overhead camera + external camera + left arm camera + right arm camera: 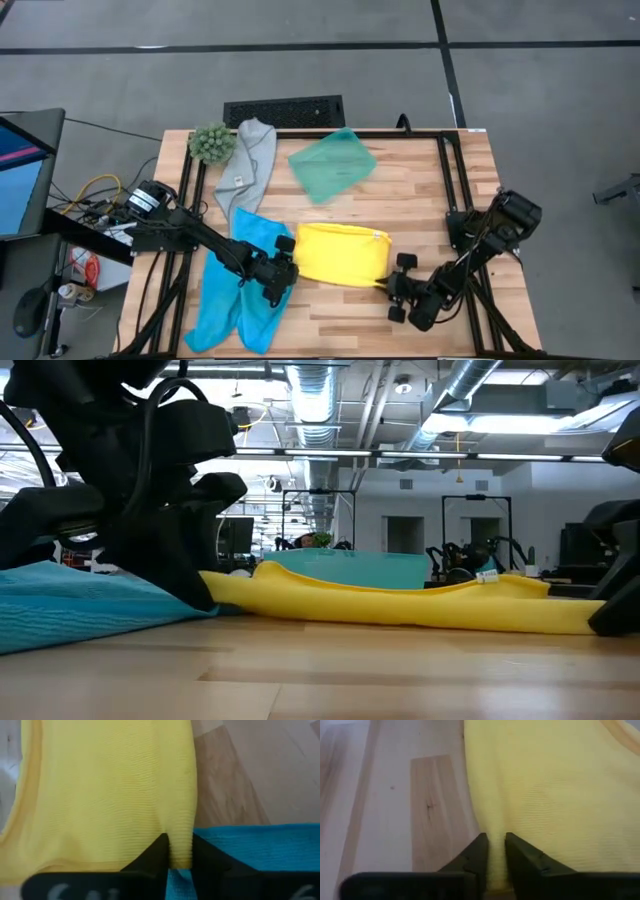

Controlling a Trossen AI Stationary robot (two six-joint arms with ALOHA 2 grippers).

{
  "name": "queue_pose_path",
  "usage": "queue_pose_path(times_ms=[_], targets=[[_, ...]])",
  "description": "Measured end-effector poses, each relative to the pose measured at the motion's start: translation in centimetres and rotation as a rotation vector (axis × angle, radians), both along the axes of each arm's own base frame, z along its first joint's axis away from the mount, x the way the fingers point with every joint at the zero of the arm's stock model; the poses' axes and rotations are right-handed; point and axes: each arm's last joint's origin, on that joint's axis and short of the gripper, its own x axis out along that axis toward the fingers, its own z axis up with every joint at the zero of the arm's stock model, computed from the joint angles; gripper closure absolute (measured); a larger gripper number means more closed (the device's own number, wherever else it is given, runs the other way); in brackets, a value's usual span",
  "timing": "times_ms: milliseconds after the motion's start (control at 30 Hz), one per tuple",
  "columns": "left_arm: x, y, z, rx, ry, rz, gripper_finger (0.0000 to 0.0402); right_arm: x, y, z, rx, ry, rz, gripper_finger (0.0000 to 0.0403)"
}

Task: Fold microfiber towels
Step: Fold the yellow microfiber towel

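Yellow towel (338, 254), fine ribbed weave, lies as a soft rectangle mid-near on the pale wood-plank surface (420, 200). Left claw (179, 855) pinches its left edge, beside a limp sky-blue towel (235, 290). Right claw (496, 851) pinches its right edge.

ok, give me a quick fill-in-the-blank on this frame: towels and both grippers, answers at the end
1. Both grippers pinch an edge of the ____ towel: the left gripper on one side, the right gripper on the other.
2. The cloth lying partly under the left arm is ____ in colour.
3. The grey towel lies between the fuzzy green plant ball and the teal ____.

Missing words: yellow; blue; cloth
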Motion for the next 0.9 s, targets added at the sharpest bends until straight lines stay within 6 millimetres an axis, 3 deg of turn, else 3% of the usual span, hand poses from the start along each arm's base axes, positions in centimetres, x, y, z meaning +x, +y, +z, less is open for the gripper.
queue_pose_path(times_ms=[233,433,667,900], targets=[[1.0,-0.6,1.6,0.0,0.001,-0.006,0.0391,-0.2,-0.2,2.0,0.025,-0.01,0.031,0.0394],[2.0,-0.9,3.4,0.067,-0.006,-0.012,0.0387,-0.6,-1.3,3.8,0.025,-0.023,-0.043,0.0376],[2.8,-0.3,5.1,0.113,0.033,0.033,0.0384,-1.0,-3.1,5.5,0.027,-0.006,-0.132,0.0392],[3.3,0.7,5.4,0.113,0.051,0.063,0.0388,-0.8,-4.7,6.0,0.015,0.019,-0.224,0.0385]])
